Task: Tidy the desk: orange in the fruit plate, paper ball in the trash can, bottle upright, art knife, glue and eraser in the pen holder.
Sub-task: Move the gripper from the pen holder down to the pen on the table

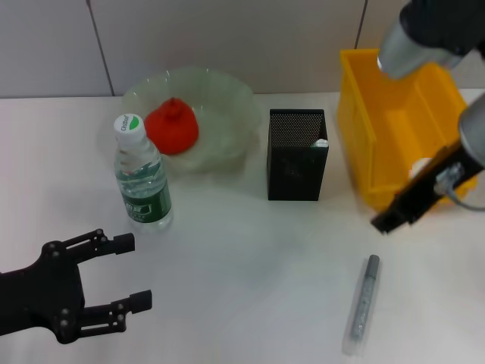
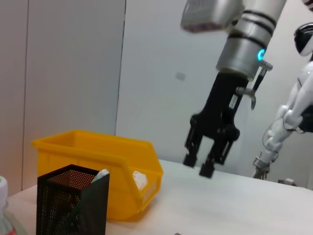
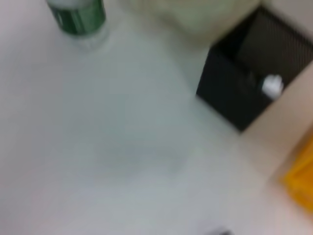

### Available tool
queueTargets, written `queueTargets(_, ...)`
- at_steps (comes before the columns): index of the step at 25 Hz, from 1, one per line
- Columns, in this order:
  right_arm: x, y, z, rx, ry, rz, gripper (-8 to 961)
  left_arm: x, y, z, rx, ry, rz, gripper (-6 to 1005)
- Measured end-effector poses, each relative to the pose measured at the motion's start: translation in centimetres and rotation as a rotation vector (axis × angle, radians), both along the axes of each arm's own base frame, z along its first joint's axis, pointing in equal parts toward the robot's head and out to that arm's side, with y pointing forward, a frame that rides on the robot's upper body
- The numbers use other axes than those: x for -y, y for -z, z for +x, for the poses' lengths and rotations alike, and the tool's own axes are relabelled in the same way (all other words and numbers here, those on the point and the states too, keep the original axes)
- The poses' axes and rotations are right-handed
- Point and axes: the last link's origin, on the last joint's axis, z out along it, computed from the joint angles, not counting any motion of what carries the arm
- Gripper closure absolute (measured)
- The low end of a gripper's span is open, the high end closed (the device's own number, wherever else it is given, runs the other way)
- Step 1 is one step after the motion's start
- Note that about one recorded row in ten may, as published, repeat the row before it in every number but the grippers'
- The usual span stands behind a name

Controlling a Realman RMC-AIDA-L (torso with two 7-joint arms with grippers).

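From the head view, one bottle point(image 1: 142, 179) stands upright on the white desk point(image 1: 242, 265), green label and white cap, just in front of the clear fruit plate point(image 1: 220, 106); one orange point(image 1: 172, 126) lies inside that plate; one black mesh pen holder point(image 1: 296, 154) stands to the plate's right, with a small white tip showing at its rim; one yellow trash can point(image 1: 379, 129) stands beyond the holder, and something white shows on its floor, partly hidden by the right arm; one grey art knife point(image 1: 362, 304) lies flat on the desk, well apart from the holder and nearer the robot; the left gripper point(image 1: 130, 273) hovers low at the near left with its fingers spread and nothing between them; the right gripper point(image 1: 383, 221) hangs in front of the trash can, above and beyond the knife, and here its fingers cannot be told apart.

The left wrist view alone shows the right gripper point(image 2: 201, 164) from the side: two fingers parted, holding nothing, clear above the desk; the paper ball point(image 2: 139, 180) shows white inside the trash can point(image 2: 98, 147); a white-tipped thing leans in the pen holder point(image 2: 73, 200).

The right wrist view is blurred; it shows the bottle point(image 3: 78, 17), the pen holder point(image 3: 244, 83) with a white tip inside, and a corner of the trash can point(image 3: 301, 186).
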Motion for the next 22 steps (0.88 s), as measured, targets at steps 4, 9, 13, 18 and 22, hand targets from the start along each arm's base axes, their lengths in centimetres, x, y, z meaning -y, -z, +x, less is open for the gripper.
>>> queueTargets(4,-0.4,2.0,2.5,0.01,0.131,-0.038,429,-0.1,-0.5,0.1,-0.014,0.021,-0.006,170)
queueTargets(9,-1.2,4.2,5.2,0.017,0.233,-0.059,429,-0.2,-0.8,0.0,-0.025,0.03,-0.009,171)
queueTargets(13,-1.8,5.3,6.9,0.013,0.275,-0.045,430,-0.2,-0.9,0.0,-0.026,0.03,-0.01,171)
queueTargets(18,-2.3,6.0,7.5,0.013,0.296,-0.04,431,-0.2,-0.7,0.1,-0.021,0.028,-0.011,171)
queueTargets(22,-2.6,6.5,7.8,0.016,0.305,-0.041,431,-0.4,-0.6,0.3,-0.02,0.032,-0.009,171)
